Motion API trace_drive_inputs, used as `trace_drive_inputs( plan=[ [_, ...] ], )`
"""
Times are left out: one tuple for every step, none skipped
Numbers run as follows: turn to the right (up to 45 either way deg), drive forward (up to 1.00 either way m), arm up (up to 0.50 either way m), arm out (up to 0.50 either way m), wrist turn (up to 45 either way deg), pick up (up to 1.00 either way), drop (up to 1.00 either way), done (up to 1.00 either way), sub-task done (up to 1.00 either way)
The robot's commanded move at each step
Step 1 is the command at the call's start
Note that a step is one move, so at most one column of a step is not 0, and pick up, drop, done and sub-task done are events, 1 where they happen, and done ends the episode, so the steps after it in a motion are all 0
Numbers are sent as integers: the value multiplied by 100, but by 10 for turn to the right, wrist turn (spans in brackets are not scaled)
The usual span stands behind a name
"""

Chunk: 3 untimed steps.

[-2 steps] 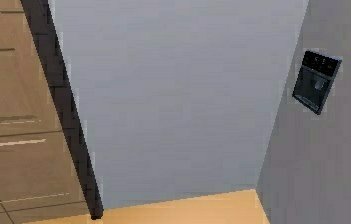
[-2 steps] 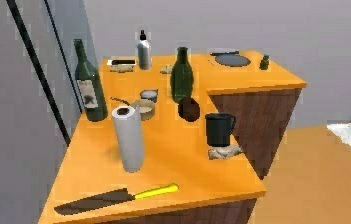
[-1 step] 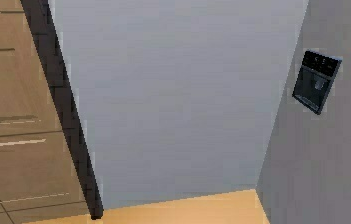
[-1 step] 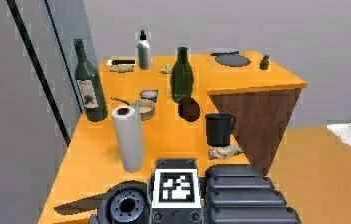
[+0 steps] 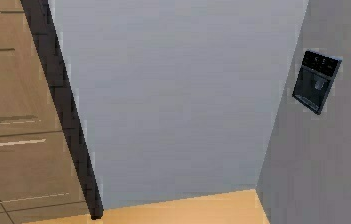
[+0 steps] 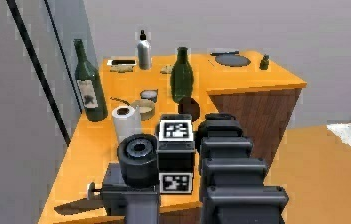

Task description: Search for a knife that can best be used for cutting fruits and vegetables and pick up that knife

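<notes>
Your gripper at counter near edge, probably placed for dark blade-like shape there; cannot tell whether it holds anything.

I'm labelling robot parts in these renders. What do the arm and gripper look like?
The arm is a dark, square-sectioned bar made of stepped, telescoping blocks. At its far end sit two small white square tags with black marks. Beside them, the gripper has a dark, rounded body with a greyish top and thin dark fingers.
</notes>
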Motion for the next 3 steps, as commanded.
trace_drive_inputs(
  plan=[
    [0, 0, 0, 0, 450, 0, 0, 0, 0],
    [0, 0, 0, 0, 450, 0, 0, 0, 0],
    [0, 0, 0, 0, 450, 0, 0, 0, 0]
  ],
)
